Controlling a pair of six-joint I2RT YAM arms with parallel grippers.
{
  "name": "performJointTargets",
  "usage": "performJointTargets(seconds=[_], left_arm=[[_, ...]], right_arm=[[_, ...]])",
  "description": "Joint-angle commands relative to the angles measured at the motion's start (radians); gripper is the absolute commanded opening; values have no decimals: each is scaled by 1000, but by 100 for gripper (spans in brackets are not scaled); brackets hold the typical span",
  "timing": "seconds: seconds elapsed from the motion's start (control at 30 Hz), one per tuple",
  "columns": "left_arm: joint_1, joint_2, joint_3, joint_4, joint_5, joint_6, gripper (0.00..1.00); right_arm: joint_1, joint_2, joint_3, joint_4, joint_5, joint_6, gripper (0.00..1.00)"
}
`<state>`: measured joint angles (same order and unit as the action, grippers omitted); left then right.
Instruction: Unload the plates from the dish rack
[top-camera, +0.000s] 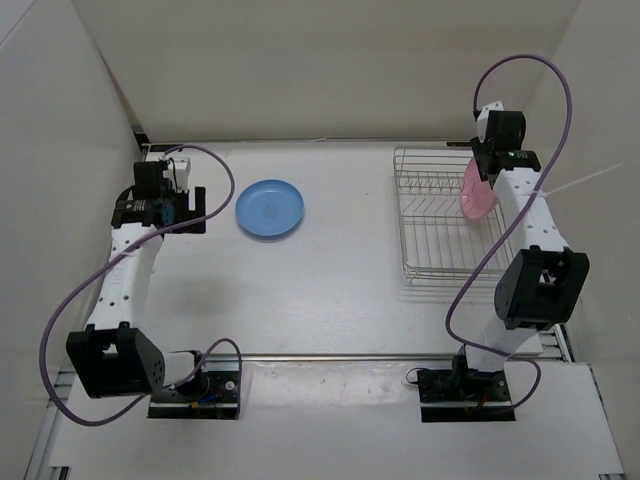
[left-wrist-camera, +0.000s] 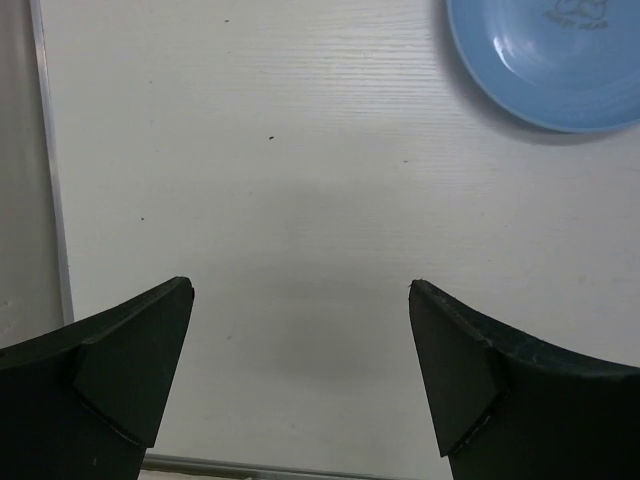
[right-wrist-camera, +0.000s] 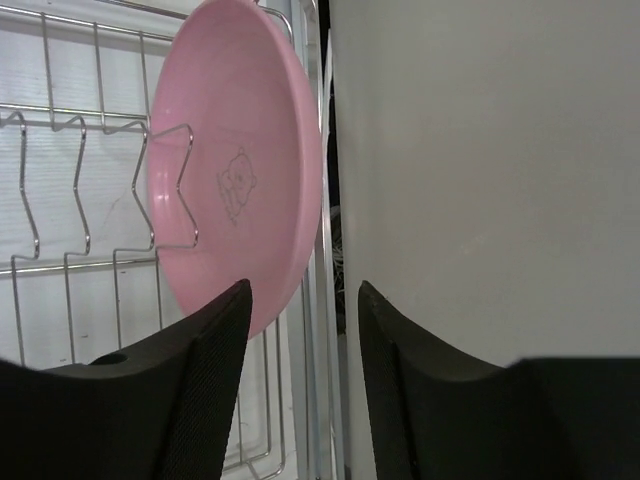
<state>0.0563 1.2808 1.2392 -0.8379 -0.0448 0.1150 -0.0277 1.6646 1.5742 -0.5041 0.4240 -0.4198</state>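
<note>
The pink plate (right-wrist-camera: 235, 170) stands on edge among the prongs at the far right side of the dish rack (top-camera: 430, 235). Its lower rim sits just beside the left finger of the right claw (right-wrist-camera: 300, 295), which is partly open and grips nothing. The light blue plate (top-camera: 270, 209) lies flat on the worktop (top-camera: 330, 290), well apart from the rack. Near it, the left claw (left-wrist-camera: 300, 290) is spread wide and empty above bare worktop.

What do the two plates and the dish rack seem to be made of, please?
Pink plate: probably plastic, smooth with a soft sheen, a small figure outlined in its middle.
Blue plate: likely the same, even colour and a faint figure.
Dish rack: thin metal wire, silver and shiny, bent into prongs.
</note>
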Motion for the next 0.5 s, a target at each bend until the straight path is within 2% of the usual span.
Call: performJointTargets(seconds=[0.0, 0.03, 0.1, 0.27, 0.4, 0.47], left_arm=[[22, -18, -4, 20, -43, 34, 100], [31, -18, -4, 20, -43, 34, 100], [31, -46, 5, 32, -43, 34, 100], [50, -46, 25, 33, -43, 43, 100], [59, -37, 25, 33, -24, 43, 100], [68, -37, 25, 33, -24, 43, 100]], right_arm=[[-18, 46, 49, 56, 7, -16, 50], [-18, 55, 59, 56, 7, -16, 50], [-18, 69, 60, 56, -5, -16, 42], [-28, 121, 79, 65, 4, -16, 42], [-28, 144, 79, 75, 36, -25, 14], [-28, 153, 79, 75, 47, -14, 10]])
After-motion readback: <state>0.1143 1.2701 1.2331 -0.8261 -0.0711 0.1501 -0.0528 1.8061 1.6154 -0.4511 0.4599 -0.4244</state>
